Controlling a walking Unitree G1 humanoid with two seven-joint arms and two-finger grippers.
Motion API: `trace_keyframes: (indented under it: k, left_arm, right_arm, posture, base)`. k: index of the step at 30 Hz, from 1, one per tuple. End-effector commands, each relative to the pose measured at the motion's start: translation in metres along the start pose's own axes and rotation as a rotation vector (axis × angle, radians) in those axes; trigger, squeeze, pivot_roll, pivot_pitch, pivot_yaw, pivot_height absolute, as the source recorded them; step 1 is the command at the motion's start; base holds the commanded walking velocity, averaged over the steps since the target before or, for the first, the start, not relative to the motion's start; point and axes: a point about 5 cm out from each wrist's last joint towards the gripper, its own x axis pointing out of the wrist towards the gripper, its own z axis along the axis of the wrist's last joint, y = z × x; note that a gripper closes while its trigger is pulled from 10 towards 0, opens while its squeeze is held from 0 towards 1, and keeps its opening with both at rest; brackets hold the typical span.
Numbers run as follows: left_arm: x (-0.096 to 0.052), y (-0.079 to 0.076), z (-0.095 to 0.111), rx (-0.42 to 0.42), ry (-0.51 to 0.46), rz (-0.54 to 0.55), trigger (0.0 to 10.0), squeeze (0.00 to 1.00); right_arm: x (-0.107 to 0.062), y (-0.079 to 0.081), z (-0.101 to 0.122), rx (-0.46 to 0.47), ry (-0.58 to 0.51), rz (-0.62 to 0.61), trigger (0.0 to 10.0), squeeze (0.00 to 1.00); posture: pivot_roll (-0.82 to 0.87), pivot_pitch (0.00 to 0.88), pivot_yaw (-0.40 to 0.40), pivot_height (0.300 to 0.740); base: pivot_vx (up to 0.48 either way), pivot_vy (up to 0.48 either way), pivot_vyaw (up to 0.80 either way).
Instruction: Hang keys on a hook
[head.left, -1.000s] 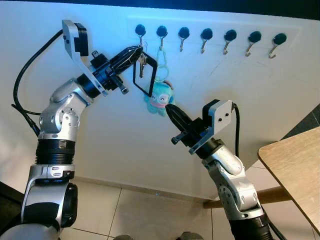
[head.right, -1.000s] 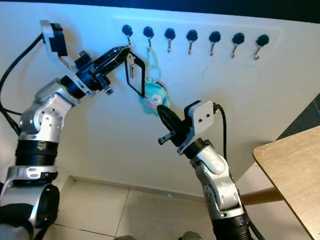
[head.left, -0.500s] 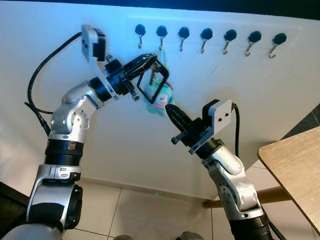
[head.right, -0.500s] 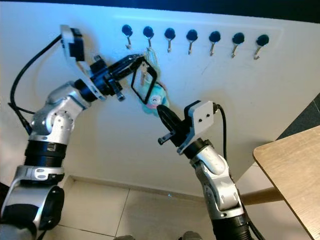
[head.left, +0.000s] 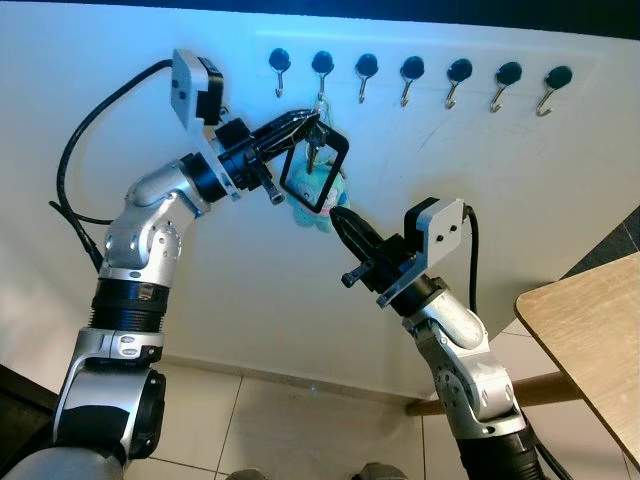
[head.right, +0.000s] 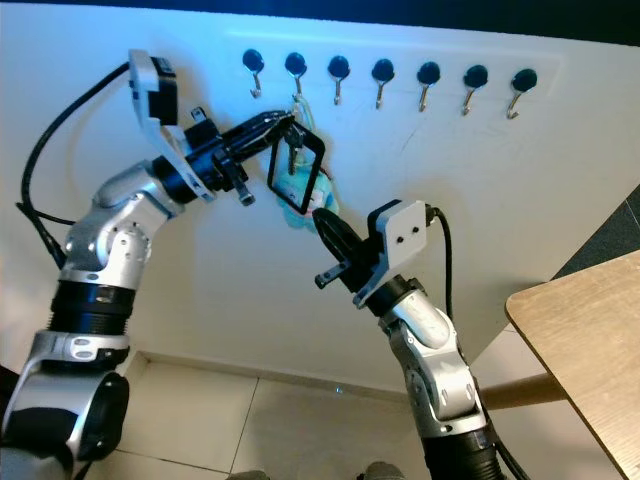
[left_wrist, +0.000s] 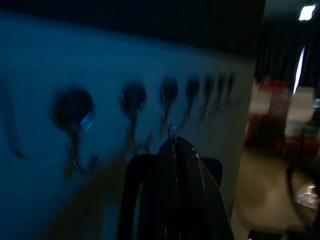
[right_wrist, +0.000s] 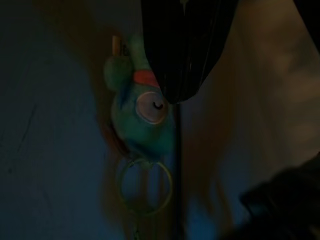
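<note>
My left gripper (head.left: 312, 118) is raised to the wall and shut on a bunch of keys (head.left: 311, 152) with a black strap loop (head.left: 303, 199) hanging from it. It hovers just under the second hook (head.left: 322, 63) of a row of black-knobbed wall hooks. A teal plush keychain (head.left: 310, 214) hangs from that same hook, right behind the strap. My right gripper (head.left: 338, 214) is shut with nothing in it and points up at the plush (right_wrist: 142, 115) from lower right, its tip close beside it.
The first hook (head.left: 280, 60) and several hooks to the right, such as the third (head.left: 367, 66), hang bare on the white wall. A wooden table (head.left: 590, 330) juts in at the lower right. Tiled floor (head.left: 260, 420) lies below.
My left gripper has carried the keys and strap to the right, from the first hook to under the second one, in front of the plush. The right arm has stayed put.
</note>
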Motion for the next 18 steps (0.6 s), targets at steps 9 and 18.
trace_keyframes:
  k: [9, 18]
  left_arm:
    - [0.002, -0.008, 0.010, -0.117, -0.049, -0.093, 10.0, 0.00]
    - [0.003, -0.012, 0.004, -0.233, -0.075, -0.103, 10.0, 0.00]
  right_arm:
    - [0.001, 0.000, 0.002, 0.016, -0.011, 0.003, 10.0, 0.00]
    - [0.001, 0.000, 0.001, 0.020, -0.010, 0.004, 10.0, 0.00]
  posture:
    - [0.03, 0.069, 0.005, 0.740]
    - [0.03, 0.069, 0.007, 0.740]
  base:
    - [0.000, 0.000, 0.00]
    - [0.000, 0.000, 0.00]
